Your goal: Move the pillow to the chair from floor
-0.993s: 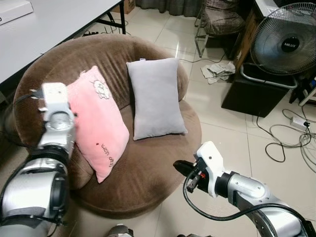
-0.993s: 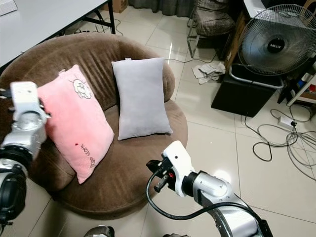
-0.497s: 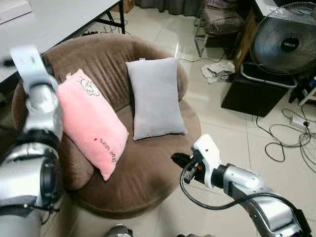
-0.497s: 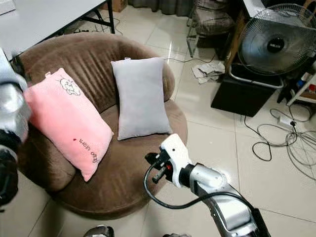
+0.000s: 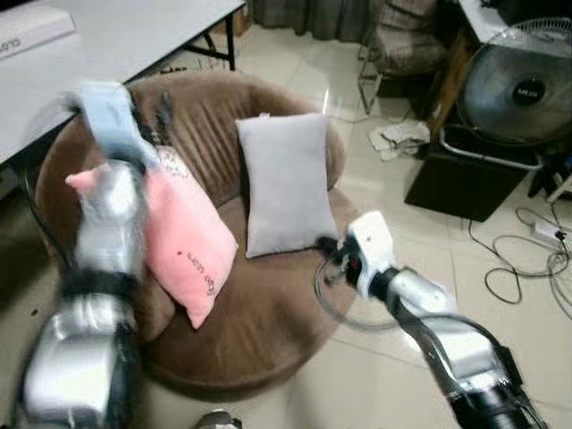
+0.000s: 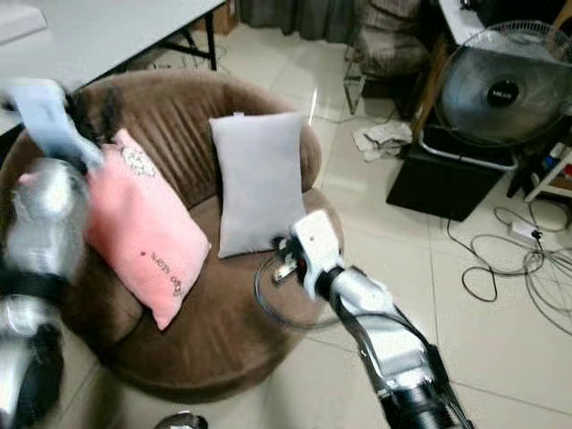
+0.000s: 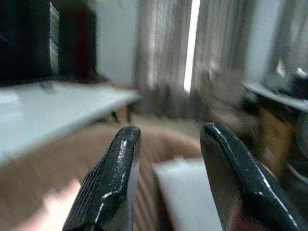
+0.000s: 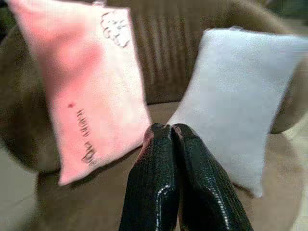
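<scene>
Two silver metal arms with white blocky wrist housings. Looping black cable [image 5: 323, 295] at the right wrist. Left pincer [image 7: 168, 180]: two long glossy black fingers [image 7: 111, 180]. Right pincer [image 8: 168, 137]: textured black fingers.

Left tool [image 7: 166, 183] raised, fingers apart and empty; right tool [image 8: 168, 178] stretched forward, fingers pressed together

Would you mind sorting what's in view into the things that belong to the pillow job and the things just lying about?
Belongs to the job:
pink pillow, leaning on the chair's back
brown chair
left gripper, open, raised above the chair
right gripper, shut, empty

Just lying about:
grey pillow, also on the chair
fan
white table
floor cables
</scene>
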Robot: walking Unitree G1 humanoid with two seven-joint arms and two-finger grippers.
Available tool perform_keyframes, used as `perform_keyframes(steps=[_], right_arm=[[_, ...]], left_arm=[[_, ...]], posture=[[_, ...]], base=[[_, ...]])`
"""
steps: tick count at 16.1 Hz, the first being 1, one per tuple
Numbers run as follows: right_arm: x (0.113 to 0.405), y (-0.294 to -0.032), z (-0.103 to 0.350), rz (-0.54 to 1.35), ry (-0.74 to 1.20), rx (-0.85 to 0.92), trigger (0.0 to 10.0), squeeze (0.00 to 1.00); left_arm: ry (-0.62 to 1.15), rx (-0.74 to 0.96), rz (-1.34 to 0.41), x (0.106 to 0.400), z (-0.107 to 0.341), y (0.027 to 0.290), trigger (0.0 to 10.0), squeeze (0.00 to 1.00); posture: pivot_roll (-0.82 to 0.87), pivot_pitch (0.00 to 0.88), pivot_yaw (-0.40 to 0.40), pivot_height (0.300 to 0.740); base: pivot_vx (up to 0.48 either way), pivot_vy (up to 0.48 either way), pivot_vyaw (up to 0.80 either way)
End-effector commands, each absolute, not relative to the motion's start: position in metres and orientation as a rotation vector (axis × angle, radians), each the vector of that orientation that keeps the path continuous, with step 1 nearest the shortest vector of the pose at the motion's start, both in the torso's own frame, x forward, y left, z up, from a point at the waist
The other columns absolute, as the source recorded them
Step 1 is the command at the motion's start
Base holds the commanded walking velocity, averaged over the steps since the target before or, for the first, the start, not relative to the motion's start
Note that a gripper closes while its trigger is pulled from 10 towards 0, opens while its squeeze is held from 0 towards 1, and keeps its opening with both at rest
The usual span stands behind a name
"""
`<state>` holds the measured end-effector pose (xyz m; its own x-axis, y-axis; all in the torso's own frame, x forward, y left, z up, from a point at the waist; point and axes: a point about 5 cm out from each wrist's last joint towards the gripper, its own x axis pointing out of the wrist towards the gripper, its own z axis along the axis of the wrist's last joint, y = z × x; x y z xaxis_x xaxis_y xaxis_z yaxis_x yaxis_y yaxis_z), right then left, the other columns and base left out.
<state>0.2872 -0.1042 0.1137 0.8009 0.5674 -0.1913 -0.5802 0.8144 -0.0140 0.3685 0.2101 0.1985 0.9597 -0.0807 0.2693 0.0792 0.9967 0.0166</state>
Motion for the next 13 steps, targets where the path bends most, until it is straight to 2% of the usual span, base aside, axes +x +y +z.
perform_keyframes(steps=[1, 3, 4, 8, 11, 13], right_arm=[[0.296, -0.112, 0.117, 0.517, 0.141, -0.069, 10.0, 0.00], [0.300, -0.113, 0.119, 0.480, 0.116, -0.068, 10.0, 0.00], [0.301, -0.114, 0.117, 0.445, 0.101, -0.077, 10.0, 0.00], [0.299, -0.121, 0.108, 0.387, 0.101, -0.099, 10.0, 0.00], [0.299, -0.123, 0.105, 0.377, 0.103, -0.102, 10.0, 0.00], [0.300, -0.125, 0.102, 0.354, 0.114, -0.088, 10.0, 0.00]], left_arm=[[-0.265, 0.011, -0.135, 0.361, 0.192, 0.198, 10.0, 0.00], [-0.238, 0.016, -0.180, 0.350, 0.177, 0.185, 10.0, 0.00], [-0.198, -0.021, -0.224, 0.329, 0.161, 0.170, 10.0, 0.00], [-0.093, -0.018, -0.242, 0.297, 0.131, 0.153, 10.0, 0.00], [-0.056, -0.010, -0.217, 0.286, 0.124, 0.149, 10.0, 0.00], [-0.035, 0.022, -0.213, 0.283, 0.122, 0.146, 10.0, 0.00]], posture=[[0.06, 0.000, -0.010, 0.740], [0.06, 0.000, -0.006, 0.740], [0.06, 0.000, -0.003, 0.740], [0.07, 0.000, -0.009, 0.740], [0.07, 0.000, -0.010, 0.740], [0.07, 0.000, -0.013, 0.740]], base=[[0.000, 0.000, 0.00], [0.000, 0.000, 0.00], [0.000, 0.000, 0.00], [0.000, 0.000, 0.00], [0.000, -0.480, 0.48], [0.000, -0.480, 0.00]])
